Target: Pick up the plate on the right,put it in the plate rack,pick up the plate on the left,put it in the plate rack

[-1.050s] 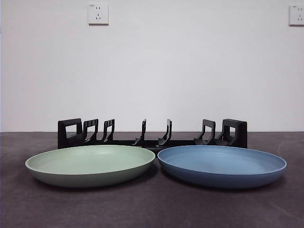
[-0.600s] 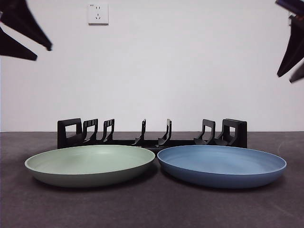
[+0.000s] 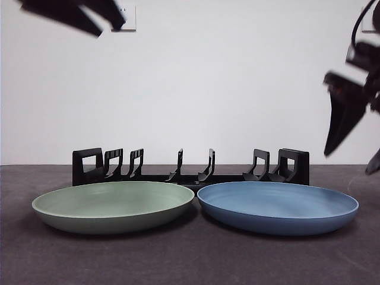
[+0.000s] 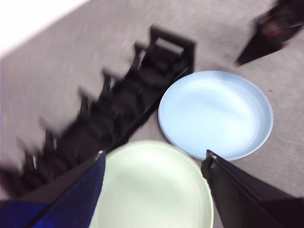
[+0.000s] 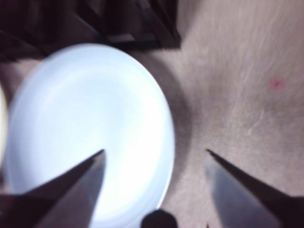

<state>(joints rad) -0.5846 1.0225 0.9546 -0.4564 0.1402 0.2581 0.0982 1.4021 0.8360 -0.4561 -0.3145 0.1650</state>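
A blue plate (image 3: 277,206) lies on the right of the table and a green plate (image 3: 113,205) on the left, both flat in front of the black plate rack (image 3: 190,168). My right gripper (image 3: 353,139) hangs open above the blue plate's right rim; its wrist view shows the blue plate (image 5: 90,128) below its spread jaws (image 5: 154,159). My left gripper (image 3: 89,15) is high at the top left, open, over the green plate (image 4: 152,185) with the blue plate (image 4: 216,111) and rack (image 4: 114,107) beyond. Neither gripper holds anything.
The dark table (image 3: 190,255) runs back to a white wall with a socket (image 3: 127,18) at top left. Both plates almost touch at the middle. The rack holds no plates.
Both arms have come further into view. The right gripper has dropped lower toward the blue plate's right side; the left gripper has swung inward along the top. Plates and rack are unmoved.
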